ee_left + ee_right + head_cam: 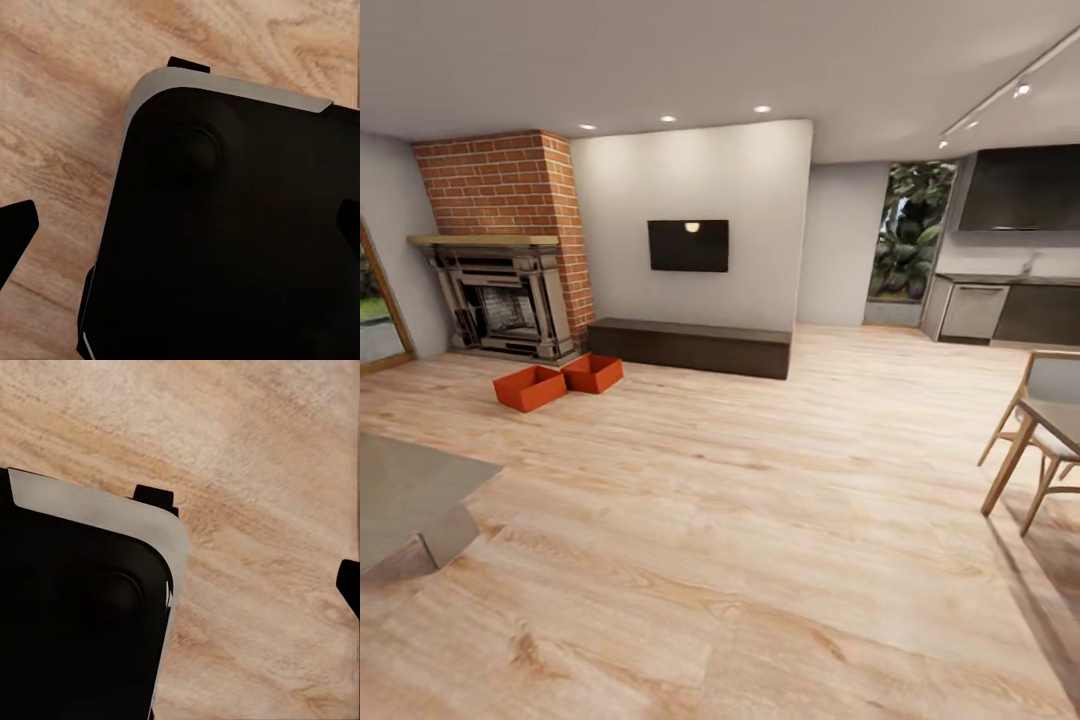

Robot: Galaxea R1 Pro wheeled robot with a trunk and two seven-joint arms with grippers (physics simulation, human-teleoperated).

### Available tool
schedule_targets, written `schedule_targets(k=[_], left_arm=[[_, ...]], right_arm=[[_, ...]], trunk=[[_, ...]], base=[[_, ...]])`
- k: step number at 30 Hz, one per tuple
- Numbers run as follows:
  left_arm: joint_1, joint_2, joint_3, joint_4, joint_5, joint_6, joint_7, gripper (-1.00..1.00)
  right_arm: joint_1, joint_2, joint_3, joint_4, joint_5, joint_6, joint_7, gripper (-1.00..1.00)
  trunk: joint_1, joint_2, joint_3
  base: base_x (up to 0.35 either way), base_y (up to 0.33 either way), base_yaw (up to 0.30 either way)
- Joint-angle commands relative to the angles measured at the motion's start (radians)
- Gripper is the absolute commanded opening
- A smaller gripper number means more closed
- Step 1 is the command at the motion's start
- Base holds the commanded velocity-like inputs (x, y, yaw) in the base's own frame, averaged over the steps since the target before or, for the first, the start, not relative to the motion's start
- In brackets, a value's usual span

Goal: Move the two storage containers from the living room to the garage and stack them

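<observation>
Fingers (15, 232) cut off at frame edges, spread unclear; two storage containers (558, 381) small, distant by fireplace (505, 300)

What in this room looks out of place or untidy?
Two red-orange storage containers sit on the wood floor before the brick fireplace, side by side and turned at an angle to the low dark bench. Nothing looks spilled or damaged.

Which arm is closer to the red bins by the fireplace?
Left, probably, but only slightly. The bins sit far ahead, left of centre. The left gripper and right gripper both hang over the floor, far from them.
</observation>
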Motion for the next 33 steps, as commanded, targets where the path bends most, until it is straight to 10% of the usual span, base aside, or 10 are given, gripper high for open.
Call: schedule_targets(k=[1, 33], left_arm=[[0.000, 0.000, 0.004, -0.001, 0.001, -0.001, 0.001, 1.00], [0.000, -0.003, 0.003, -0.001, -0.002, -0.009, 0.002, 1.00]], right_arm=[[-0.001, 0.000, 0.008, 0.003, -0.010, -0.006, 0.003, 1.00], [-0.001, 0.009, 0.015, 0.002, -0.003, -0.011, 0.004, 1.00]], trunk=[[0.001, 0.000, -0.001], [0.001, 0.000, -0.001]], base=[[0.333, 0.000, 0.140], [0.333, 0.000, 0.011]])
